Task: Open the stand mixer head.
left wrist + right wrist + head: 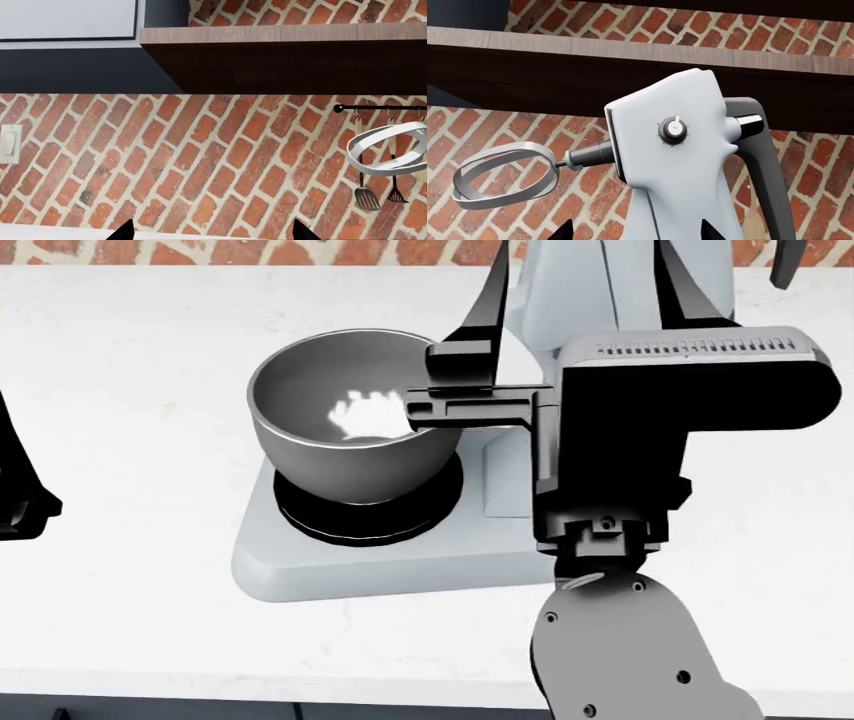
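The stand mixer head (667, 150) is pale silver-grey and stands tilted up, steeply raised. Its round knob (674, 130) faces the right wrist camera and its metal beater (504, 175) sticks out sideways in the air. The beater also shows in the left wrist view (387, 150). In the head view the head (567, 285) rises behind the steel bowl (354, 415), which sits on the flat base (374, 565). My right gripper (637, 232) is open, with its fingers (487, 300) on either side of the raised head. My left gripper (212, 232) is open and empty, facing the brick wall.
A white countertop (134, 390) carries the mixer. A wooden shelf (280, 35) hangs above on the brick wall. A black rail (377, 107) holds hanging utensils. A light switch (10, 145) is on the wall. My left arm (20, 490) shows at the head view's left edge.
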Motion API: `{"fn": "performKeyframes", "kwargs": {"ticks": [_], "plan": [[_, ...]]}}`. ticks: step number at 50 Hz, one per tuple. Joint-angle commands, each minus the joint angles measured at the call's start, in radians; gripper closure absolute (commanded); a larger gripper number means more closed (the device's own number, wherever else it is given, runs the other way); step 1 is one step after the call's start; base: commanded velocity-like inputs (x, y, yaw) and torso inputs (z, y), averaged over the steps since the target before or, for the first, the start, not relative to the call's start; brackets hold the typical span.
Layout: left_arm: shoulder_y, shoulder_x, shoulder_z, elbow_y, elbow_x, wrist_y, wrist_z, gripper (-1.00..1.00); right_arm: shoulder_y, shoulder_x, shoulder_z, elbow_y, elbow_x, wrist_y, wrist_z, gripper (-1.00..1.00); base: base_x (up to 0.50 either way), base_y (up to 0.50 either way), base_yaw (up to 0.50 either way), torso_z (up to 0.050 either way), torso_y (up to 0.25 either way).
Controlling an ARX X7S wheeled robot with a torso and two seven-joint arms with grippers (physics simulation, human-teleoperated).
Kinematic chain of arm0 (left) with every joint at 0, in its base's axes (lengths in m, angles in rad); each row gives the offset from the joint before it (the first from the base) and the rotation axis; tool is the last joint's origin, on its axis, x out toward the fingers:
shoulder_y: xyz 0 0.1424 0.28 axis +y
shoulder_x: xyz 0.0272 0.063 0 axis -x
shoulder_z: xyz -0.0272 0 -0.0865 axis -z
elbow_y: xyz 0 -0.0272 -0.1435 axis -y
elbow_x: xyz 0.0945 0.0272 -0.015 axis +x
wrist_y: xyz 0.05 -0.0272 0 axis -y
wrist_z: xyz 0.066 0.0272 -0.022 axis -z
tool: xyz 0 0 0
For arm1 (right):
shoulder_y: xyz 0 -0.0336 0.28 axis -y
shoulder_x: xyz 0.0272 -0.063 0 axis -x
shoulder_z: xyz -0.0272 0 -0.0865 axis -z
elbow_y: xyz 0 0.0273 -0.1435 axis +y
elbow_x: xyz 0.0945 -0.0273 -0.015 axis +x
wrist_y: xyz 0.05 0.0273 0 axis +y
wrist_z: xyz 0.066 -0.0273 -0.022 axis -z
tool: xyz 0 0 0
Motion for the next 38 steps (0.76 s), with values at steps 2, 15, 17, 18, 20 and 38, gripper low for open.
{"fn": "performKeyframes", "kwargs": {"ticks": [2,15,17,18,20,38], "plan": [[-0.017,0.014,-0.014,-0.009,0.025,-0.004,0.017,-1.00,-0.017,-0.001,0.044,-0.059,0.046,0.043,-0.023,-1.00,0.00,0.00,0.00,0.000,0.000],[-0.027,0.013,-0.006,-0.018,0.025,-0.003,0.009,-1.00,-0.013,0.004,0.043,-0.057,0.053,0.050,-0.018,-1.00,0.00,0.00,0.00,0.000,0.000],[-0.026,0.013,-0.006,-0.019,0.024,0.000,0.009,-1.00,-0.014,0.004,0.044,-0.062,0.059,0.054,-0.017,-1.00,0.00,0.00,0.00,0.000,0.000],[-0.026,0.014,-0.004,-0.024,0.026,0.004,0.010,-1.00,-0.013,0.005,0.042,-0.061,0.056,0.055,-0.017,-1.00,0.00,0.00,0.00,0.000,0.000],[-0.027,0.014,-0.002,-0.028,0.027,0.007,0.009,-1.00,-0.007,0.004,0.043,-0.060,0.059,0.059,-0.015,-1.00,0.00,0.00,0.00,0.000,0.000],[-0.015,0.004,-0.011,-0.008,0.011,-0.001,0.001,-1.00,-0.017,0.009,0.036,-0.065,0.064,0.057,-0.008,-1.00,0.00,0.00,0.00,0.000,0.000]]}}
